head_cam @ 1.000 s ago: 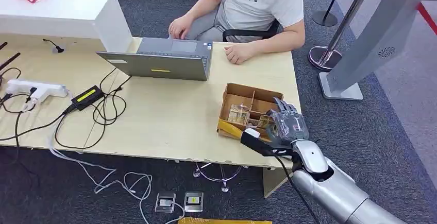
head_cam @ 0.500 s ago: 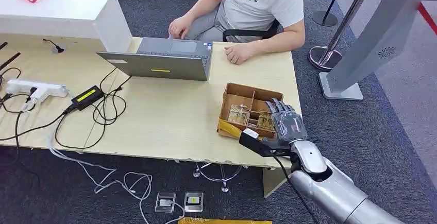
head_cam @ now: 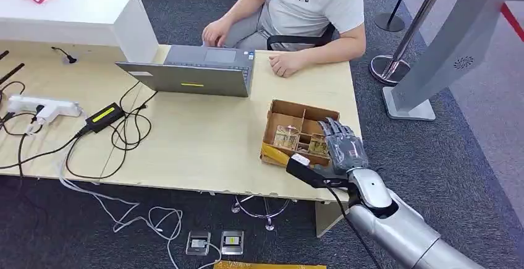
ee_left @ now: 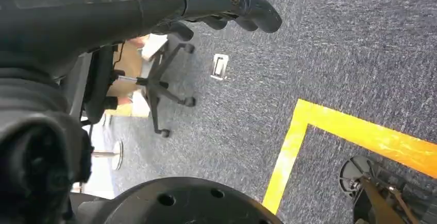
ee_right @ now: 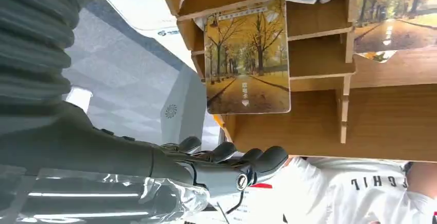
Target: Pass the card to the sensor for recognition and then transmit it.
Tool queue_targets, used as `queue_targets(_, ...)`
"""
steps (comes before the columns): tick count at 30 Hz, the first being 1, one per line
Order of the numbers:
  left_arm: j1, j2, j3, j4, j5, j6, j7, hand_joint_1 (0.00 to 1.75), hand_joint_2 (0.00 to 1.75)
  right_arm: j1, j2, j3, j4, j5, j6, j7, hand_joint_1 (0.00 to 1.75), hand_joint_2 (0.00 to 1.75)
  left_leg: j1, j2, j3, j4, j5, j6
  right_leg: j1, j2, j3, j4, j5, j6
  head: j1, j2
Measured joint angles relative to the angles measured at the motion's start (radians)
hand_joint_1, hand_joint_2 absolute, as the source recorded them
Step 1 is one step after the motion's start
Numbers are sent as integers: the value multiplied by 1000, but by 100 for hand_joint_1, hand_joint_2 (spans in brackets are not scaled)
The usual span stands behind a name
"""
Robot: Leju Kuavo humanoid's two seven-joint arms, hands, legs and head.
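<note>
Head view: right hand (head_cam: pixel 342 147) hovers, fingers spread and holding nothing, at the near right compartment of the brown cardboard divider box (head_cam: pixel 301 112) on the pale wooden bench (head_cam: pixel 204 139).

Right wrist view: autumn-avenue picture card (ee_right: pixel 247 56) stands in that compartment; fingers (ee_right: pixel 257 159) apart from it.

Left wrist view: left hand (ee_left: pixel 227 0) hangs over grey carpet, fingers curled, empty.

Risk: the thin card could slip a loose pinch, and fingers catching the light box's divider could drag it.

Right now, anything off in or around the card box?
Nothing damaged or spilled. The cardboard box sits near the table's front right corner, its divided compartments holding tree-picture cards. Right hand hovers at the box, holding nothing. A cable tangle sprawls mid-table, well apart from the box.
</note>
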Motion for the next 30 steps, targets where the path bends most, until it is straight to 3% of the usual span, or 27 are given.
queue_targets(21, 0, 0, 0, 0, -8, -5, 4, 0, 0, 6, 18, 0, -6, 18, 21, 2, 0, 175, 0, 0, 0, 0, 0, 0, 0, 0, 0, 0, 0, 0, 0, 0)
queue_targets(24, 0, 0, 0, 0, -8, -6, 3, 0, 0, 6, 23, 0, -4, 19, 23, -1, 16, 175, 0, 0, 0, 0, 0, 0, 0, 0, 0, 0, 0, 0, 0, 0)
queue_targets(26, 0, 0, 0, 0, -8, -6, 3, 0, 0, 6, 25, 0, -1, 19, 25, -2, 16, 175, 0, 0, 0, 0, 0, 0, 0, 0, 0, 0, 0, 0, 0, 0)
queue_targets(28, 0, 0, 0, 0, -8, -6, 3, 0, 0, 6, 26, 0, 2, 19, 28, -5, 140, 175, 0, 0, 0, 0, 0, 0, 0, 0, 0, 0, 0, 0, 0, 0)
queue_targets(29, 0, 0, 0, 0, -8, -5, 3, 0, 0, 6, 27, 0, 2, 19, 29, -6, 141, 175, 0, 0, 0, 0, 0, 0, 0, 0, 0, 0, 0, 0, 0, 0)
queue_targets(30, 0, 0, 0, 0, -8, -5, 3, 0, 0, 6, 27, 0, 3, 20, 29, -6, 161, 175, 0, 0, 0, 0, 0, 0, 0, 0, 0, 0, 0, 0, 0, 0)
